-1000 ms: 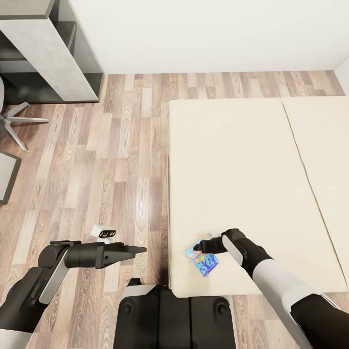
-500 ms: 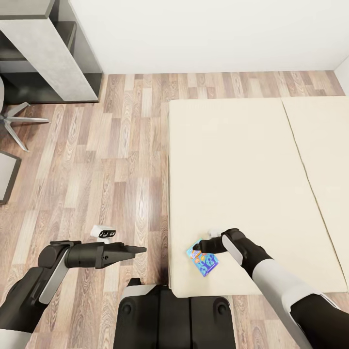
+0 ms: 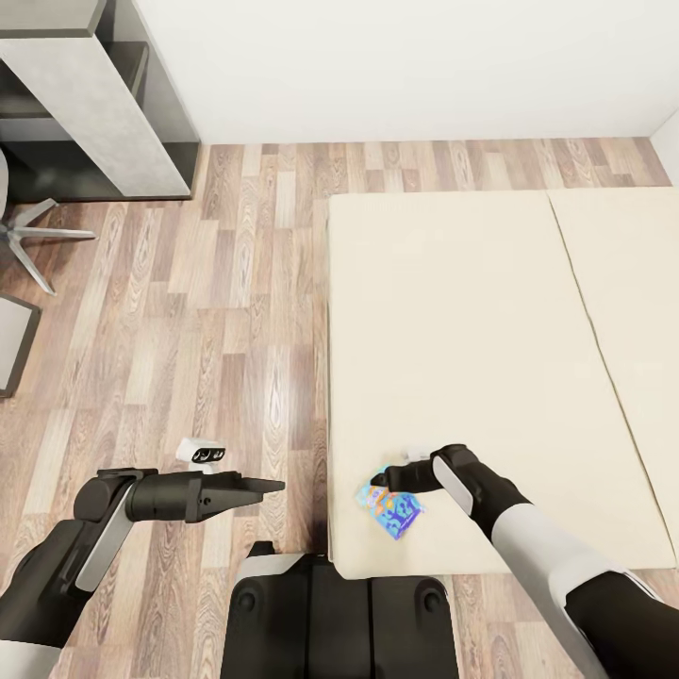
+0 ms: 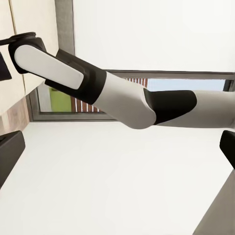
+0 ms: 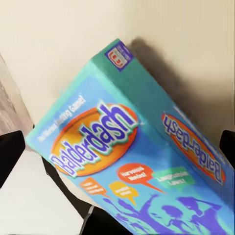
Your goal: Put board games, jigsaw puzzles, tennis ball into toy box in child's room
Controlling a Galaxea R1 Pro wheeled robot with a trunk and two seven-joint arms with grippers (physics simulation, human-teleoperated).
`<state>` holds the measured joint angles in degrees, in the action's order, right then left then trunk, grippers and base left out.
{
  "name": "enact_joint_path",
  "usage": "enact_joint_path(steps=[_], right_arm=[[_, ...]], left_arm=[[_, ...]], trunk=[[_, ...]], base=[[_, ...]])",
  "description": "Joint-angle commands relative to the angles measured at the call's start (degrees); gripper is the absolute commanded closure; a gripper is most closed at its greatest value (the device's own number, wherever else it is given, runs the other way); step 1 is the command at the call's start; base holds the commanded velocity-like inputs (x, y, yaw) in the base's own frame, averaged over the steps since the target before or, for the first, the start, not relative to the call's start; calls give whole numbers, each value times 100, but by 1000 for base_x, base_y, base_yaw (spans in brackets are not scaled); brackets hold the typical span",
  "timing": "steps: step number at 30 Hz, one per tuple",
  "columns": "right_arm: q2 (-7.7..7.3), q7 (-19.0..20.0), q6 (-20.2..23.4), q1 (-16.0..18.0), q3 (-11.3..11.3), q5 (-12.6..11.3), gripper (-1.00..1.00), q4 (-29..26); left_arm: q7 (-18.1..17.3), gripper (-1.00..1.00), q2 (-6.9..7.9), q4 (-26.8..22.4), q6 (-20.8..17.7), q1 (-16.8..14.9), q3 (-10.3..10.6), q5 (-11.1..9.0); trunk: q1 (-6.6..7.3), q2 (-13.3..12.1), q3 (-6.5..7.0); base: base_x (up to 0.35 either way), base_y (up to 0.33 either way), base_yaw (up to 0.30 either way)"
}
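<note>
A light-blue board game (image 3: pixel 390 509) with cartoon pictures and the word "Balderdash" (image 5: pixel 98 142) lies tilted at the near left corner of the cream bed (image 3: pixel 471 311). My right gripper (image 3: pixel 385 479) is right at the box's far edge. Its fingertips (image 5: pixel 10 156) stand wide apart on either side of the box, so it is open. My left gripper (image 3: pixel 269 487) hovers over the wood floor to the left of the bed, open and empty. The toy box, table, jigsaw puzzles and tennis ball are out of view.
A dark-grey desk (image 3: pixel 85 94) stands at the far left against the white wall, with chair legs (image 3: pixel 28 240) beside it. Wood-plank floor (image 3: pixel 236 311) runs between desk and bed. My own base (image 3: pixel 339 613) is at the bed's near corner.
The board game has slid slightly left toward the bed's corner and tilted. My right gripper's tip has moved a little left with it. The left arm has not moved.
</note>
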<state>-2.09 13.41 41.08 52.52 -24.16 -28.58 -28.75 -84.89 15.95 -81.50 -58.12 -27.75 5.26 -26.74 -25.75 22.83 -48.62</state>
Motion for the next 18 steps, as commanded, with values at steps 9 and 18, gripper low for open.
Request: enact_joint_path(steps=[9, 18], right_arm=[[-6, 137, 5, 2, -20, 20, -100, 91], [-4, 140, 2, -3, -19, 24, -100, 106]], left_arm=[[-10, -100, 5, 2, -60, -3, 10, -16], [-5, -100, 0, 3, -59, -2, 10, -16]], trunk=[[-3, 9, -6], [-3, 9, -6]], base=[[0, 0, 0], [0, 0, 0]])
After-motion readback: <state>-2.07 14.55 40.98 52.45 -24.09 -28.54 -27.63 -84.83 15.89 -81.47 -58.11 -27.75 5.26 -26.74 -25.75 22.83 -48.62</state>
